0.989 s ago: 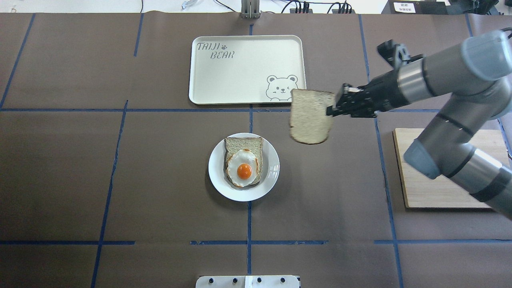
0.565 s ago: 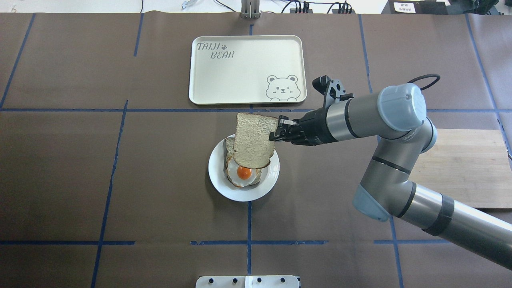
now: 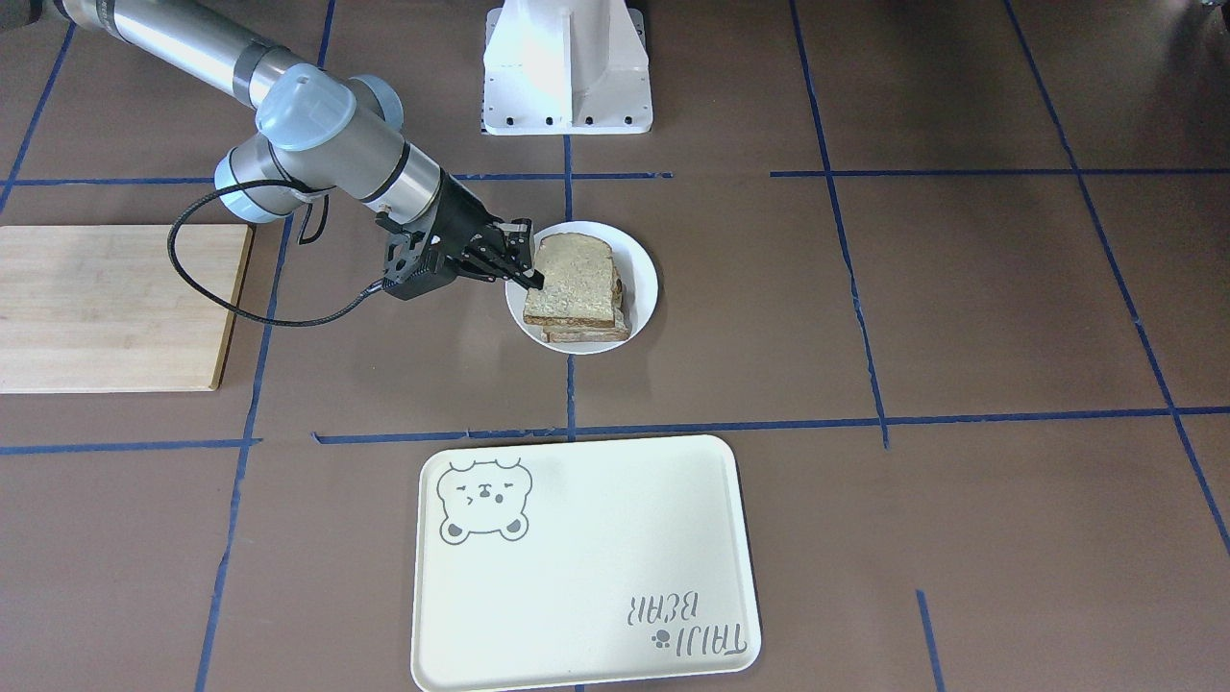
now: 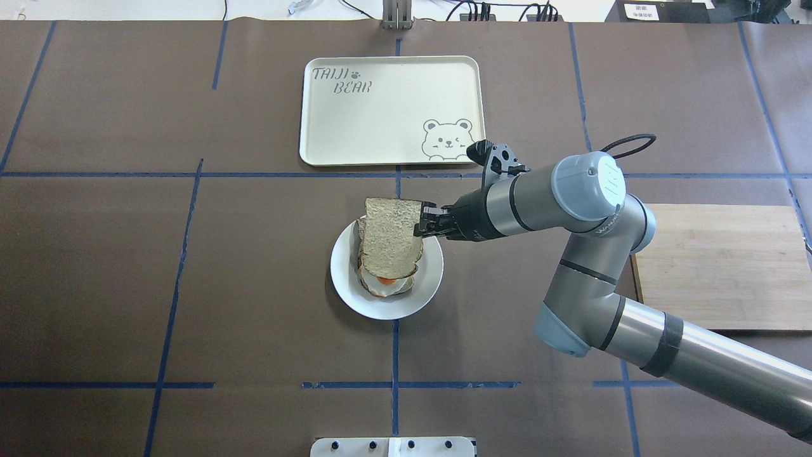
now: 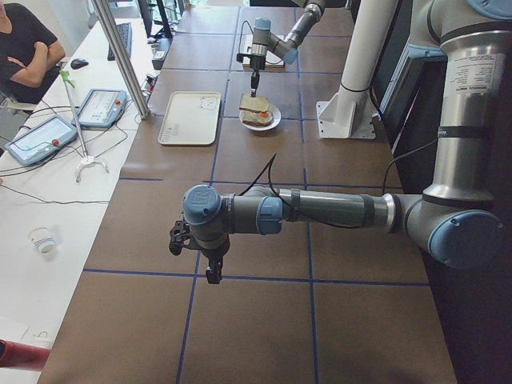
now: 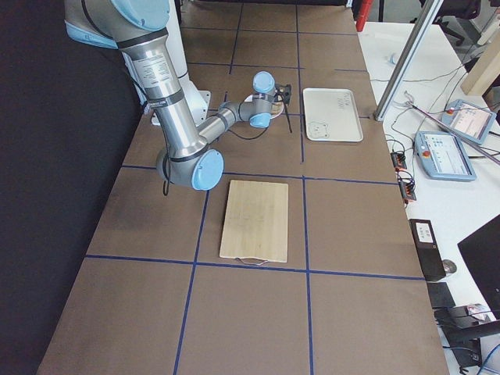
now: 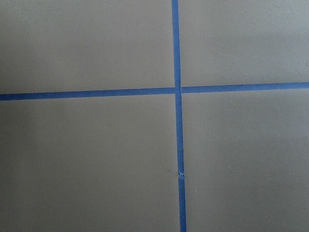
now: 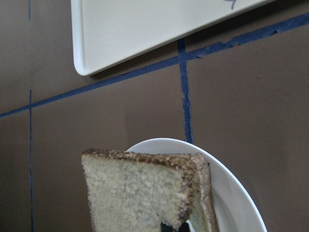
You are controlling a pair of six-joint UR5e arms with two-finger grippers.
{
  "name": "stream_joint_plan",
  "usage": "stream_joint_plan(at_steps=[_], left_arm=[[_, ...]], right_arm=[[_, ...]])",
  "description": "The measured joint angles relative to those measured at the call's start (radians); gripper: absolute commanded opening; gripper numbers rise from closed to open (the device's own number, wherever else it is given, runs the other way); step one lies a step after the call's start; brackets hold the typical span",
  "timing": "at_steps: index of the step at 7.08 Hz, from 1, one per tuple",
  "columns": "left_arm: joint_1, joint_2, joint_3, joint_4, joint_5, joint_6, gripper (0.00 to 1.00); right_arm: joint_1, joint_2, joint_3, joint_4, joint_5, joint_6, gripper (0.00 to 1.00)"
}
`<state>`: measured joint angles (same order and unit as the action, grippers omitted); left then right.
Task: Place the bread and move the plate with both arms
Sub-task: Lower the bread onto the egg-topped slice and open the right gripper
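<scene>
My right gripper (image 4: 424,227) is shut on the right edge of the plain bread slice (image 4: 390,244). The slice lies tilted on top of the egg-topped slice on the small white plate (image 4: 355,298). Only a strip of the fried egg (image 4: 384,284) shows under it. In the front-facing view the gripper (image 3: 527,274) grips the bread (image 3: 572,279) over the plate (image 3: 646,279). The right wrist view shows the bread (image 8: 140,193) and the plate's rim (image 8: 231,188). My left gripper (image 5: 210,270) hangs over bare table far to the left; I cannot tell if it is open.
The cream bear tray (image 4: 390,111) lies just beyond the plate, but on the near side of it in the front-facing view (image 3: 577,567). A wooden board (image 4: 723,266) lies to the right, partly under my right arm. The white pedestal base (image 3: 567,67) stands at the robot's side.
My right gripper carried the bread left and down, from beside the tray's corner to the plate. The slice now covers most of the egg.
</scene>
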<state>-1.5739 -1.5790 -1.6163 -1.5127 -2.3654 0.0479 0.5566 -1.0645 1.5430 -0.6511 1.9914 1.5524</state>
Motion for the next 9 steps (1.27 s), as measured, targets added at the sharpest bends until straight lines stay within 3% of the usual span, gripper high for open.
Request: stream_joint_plan(at_steps=[4,5,6,7,9], left_arm=[[0.0,0.0,0.0,-0.001,0.0,0.001,1.0],[0.0,0.001,0.001,-0.001,0.0,0.001,1.0],[0.0,0.002,0.001,-0.001,0.0,0.002,1.0],[0.0,0.003,0.001,-0.001,0.0,0.002,1.0],[0.0,0.005,-0.002,-0.001,-0.001,0.001,1.0]], right_arm=[[-0.041,0.004,-0.019,0.0,-0.03,-0.002,0.03],[-0.045,0.008,-0.025,0.0,-0.039,-0.003,0.26],[-0.046,0.011,-0.029,0.001,-0.043,-0.003,0.67],[-0.047,0.013,-0.031,0.004,-0.046,-0.002,0.99],[-0.047,0.013,-0.031,0.011,-0.05,-0.002,1.0]])
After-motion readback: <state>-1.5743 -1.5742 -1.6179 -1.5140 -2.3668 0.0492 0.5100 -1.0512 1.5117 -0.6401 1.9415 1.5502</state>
